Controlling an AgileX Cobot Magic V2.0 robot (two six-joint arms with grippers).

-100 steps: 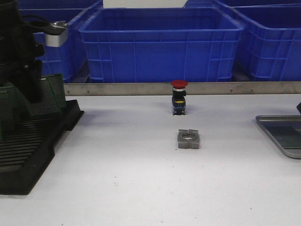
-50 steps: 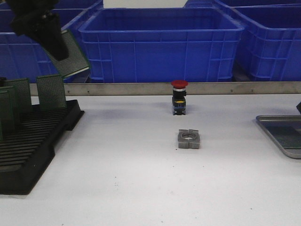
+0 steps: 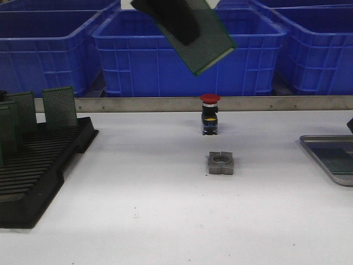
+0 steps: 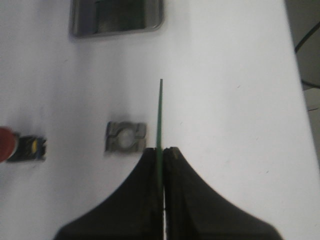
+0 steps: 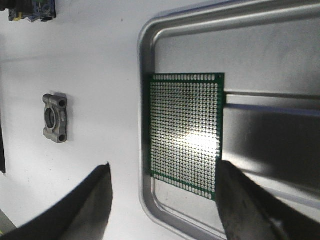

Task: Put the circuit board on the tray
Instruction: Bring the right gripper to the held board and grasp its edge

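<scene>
On the white desk (image 3: 165, 210) a red-capped push button (image 3: 209, 113) stands at centre, with a grey metal clamp block (image 3: 221, 163) just in front of it toward 6 o'clock; both sit between the black slotted rack (image 3: 38, 165) at 9 o'clock, where more green boards (image 3: 59, 106) stand upright, and the tray (image 3: 331, 157) at 3 o'clock. Blue bins (image 3: 187, 55) line the back beyond a metal rail. The left hand (image 4: 161, 152) is clenched on a circuit board (image 3: 201, 36), held tilted high above the button at 12 o'clock, well clear of the desk; its wrist view shows the board edge-on between the closed fingers. The right hand (image 5: 162, 200) hangs over the tray with its fingers spread wide, holding nothing; a second perforated board (image 5: 186, 131) lies flat in the tray against its rim.
</scene>
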